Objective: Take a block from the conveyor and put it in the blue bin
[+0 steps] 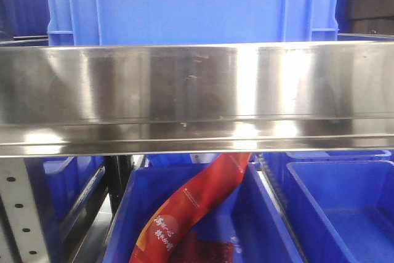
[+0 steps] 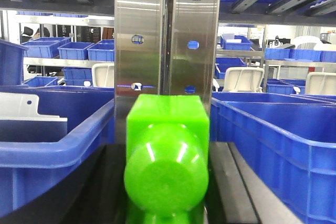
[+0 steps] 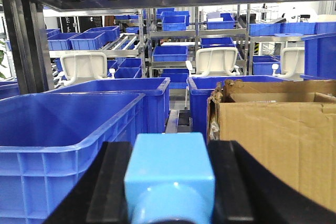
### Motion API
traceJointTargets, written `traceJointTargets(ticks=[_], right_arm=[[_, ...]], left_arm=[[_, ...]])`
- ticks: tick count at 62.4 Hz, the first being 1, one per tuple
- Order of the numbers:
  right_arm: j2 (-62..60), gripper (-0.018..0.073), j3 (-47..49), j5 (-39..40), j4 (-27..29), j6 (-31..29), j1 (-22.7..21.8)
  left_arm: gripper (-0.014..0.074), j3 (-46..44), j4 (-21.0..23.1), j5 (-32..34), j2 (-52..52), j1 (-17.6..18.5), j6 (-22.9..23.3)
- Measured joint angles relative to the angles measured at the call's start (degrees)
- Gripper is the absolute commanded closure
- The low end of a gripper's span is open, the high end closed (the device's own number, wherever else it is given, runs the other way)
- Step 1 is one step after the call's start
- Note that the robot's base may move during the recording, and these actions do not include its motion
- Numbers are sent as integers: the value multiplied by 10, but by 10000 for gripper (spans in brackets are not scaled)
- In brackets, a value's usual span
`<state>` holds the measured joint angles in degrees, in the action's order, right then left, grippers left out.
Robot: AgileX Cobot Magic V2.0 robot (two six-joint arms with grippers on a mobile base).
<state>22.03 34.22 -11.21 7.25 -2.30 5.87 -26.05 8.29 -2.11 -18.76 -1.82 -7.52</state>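
- Green block (image 2: 167, 156) fills the lower centre of the left wrist view, its rounded end facing the camera and blurred.
- Left gripper (image 2: 168, 150) is clamped on it: dark fingers (image 2: 113, 182) press against both sides.
- Steel upright (image 2: 168, 35) with round holes stands straight behind the block, at upper centre.
- Left bin (image 2: 52, 148) sits at lower left and right bin (image 2: 273, 129) at lower right, the block between them and touching neither.
- Blue block (image 3: 169, 174) sits at lower centre of the right wrist view.
- Right gripper (image 3: 169, 148) is closed on it, with black fingers (image 3: 113, 177) tight against both sides.
- Big bin (image 3: 68, 129) lies at left and a box (image 3: 273, 140) of torn cardboard at right, both just beside the gripper.
- Steel rail (image 1: 197, 90) crosses the middle of the front view; neither arm shows there.
- Top bin (image 1: 191, 4) stands above the rail.
- Red bag (image 1: 197, 201) leans in the low bin (image 1: 258, 226) under the rail, at lower centre.
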Motion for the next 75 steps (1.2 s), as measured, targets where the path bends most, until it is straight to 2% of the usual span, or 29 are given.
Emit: traceJointTargets(ticks=[19,29,36,44,57,63,69,75], right_arm=[[0,721,4,-14,29,0,0],[29,721,48,-18,40,0,4],[71,721,93,-18,42,0,16],[136,721,144,-18,42,0,46],[266,721,219,-13,42,0,127],[330,721,253,-9,42,0,167],[382,721,289,-9,42,0,198],[437,721,330,-9,42,0,225]], left_arm=[[708,-15,5,2,-3,0,0],[708,-94,-19,-46,-47,5,0],[708,-162,-32,-72,-104,25,-7],[708,-233,-36,-95,-178,74,-13],[708,-322,-55,-106,-322,209,-29],[708,-355,-59,-110,-385,253,-30],[708,-390,-45,-113,-434,280,-30],[708,-425,7,-113,-485,287,-30]])
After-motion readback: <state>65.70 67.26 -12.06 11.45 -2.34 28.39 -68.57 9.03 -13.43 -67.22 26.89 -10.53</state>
